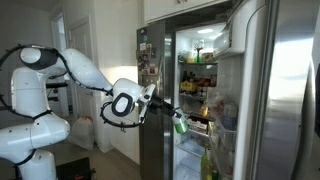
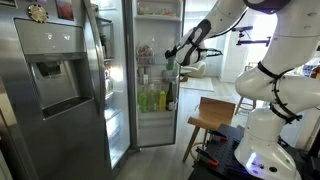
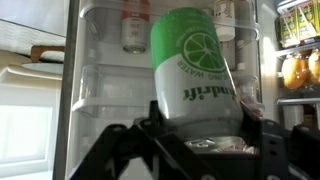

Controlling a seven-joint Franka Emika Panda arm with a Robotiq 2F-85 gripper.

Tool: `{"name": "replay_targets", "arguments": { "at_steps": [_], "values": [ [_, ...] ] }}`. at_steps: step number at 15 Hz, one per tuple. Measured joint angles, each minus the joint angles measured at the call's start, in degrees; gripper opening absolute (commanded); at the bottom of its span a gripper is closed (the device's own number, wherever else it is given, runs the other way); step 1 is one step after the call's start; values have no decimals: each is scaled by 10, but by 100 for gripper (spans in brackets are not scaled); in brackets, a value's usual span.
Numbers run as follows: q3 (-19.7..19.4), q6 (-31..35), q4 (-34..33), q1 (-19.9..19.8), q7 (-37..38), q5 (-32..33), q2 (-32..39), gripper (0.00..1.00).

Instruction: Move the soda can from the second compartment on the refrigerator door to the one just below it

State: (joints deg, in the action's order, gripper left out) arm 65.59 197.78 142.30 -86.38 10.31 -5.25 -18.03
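Your gripper (image 3: 200, 128) hung in front of the refrigerator door (image 3: 100, 95), seemingly clear of its bins, closed around the soda can (image 3: 195, 70) near one end. Thin-walled, slick and easily dented, it likely wanted a square, gentle hold on the side wall.

The soda can (image 3: 195, 75) looks like thin metal under a glossy printed skin of green and white, smooth all round. The pincer (image 3: 213, 142), at six o'clock in the wrist view, is matt black and hard-looking. The refrigerator door (image 1: 292, 90) shows brushed stainless steel with a soft sheen on its outer face. Its inner lining (image 3: 100, 40) is smooth white plastic, and the door bin (image 3: 110, 88) at nine o'clock is clear, glossy plastic. The robot arm (image 1: 85, 68) wears glossy white shells. A stool (image 2: 213, 113) at four o'clock in an exterior view is plain brown wood.
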Motion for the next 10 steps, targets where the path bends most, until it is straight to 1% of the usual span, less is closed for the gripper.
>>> {"name": "replay_targets", "arguments": {
  "at_steps": [7, 10],
  "values": [
    [138, 0, -83, -142, 8, 0, -1, 48],
    [180, 0, -116, -195, 38, -5, -9, 48]
  ]
}}
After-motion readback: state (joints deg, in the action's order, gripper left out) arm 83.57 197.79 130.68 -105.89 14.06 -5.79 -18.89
